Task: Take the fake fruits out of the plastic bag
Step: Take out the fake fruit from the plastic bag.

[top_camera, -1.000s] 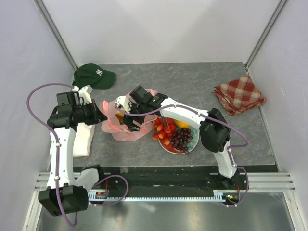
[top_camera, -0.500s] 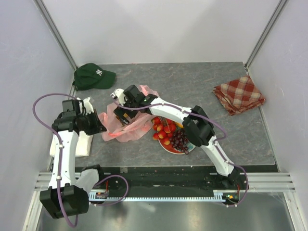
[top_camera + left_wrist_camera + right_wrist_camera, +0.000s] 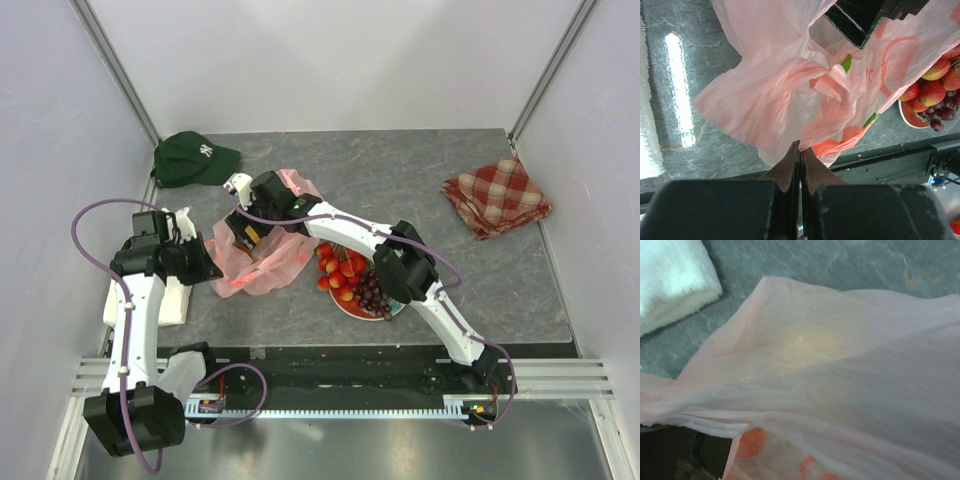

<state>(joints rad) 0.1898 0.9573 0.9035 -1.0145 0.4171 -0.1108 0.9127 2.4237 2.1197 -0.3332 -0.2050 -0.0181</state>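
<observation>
Looking outward from the near rail, I have the left gripper [image 3: 800, 148] clenched on a low fold of the plastic bag [image 3: 262, 264]. The bag lies crumpled left of centre on the grey stone-look table [image 3: 430, 180]. A white towel [image 3: 172, 300] sits at the table's left edge, beside my left arm. Just right of the bag, a red plate [image 3: 397, 303] holds red berries [image 3: 340, 268] and a dark grape bunch [image 3: 376, 290].

The right gripper [image 3: 246, 228] is down at the bag's far side. Pink film fills its wrist view and hides the fingers, so I cannot tell their state. A pale yellow patch shows through the film; I can't make out what it is.

Farther back, a green cap [image 3: 195, 157] sits far left and a checked cloth [image 3: 497, 197] far right. Bare grey surface lies between them, and pale walls close in on three sides.
</observation>
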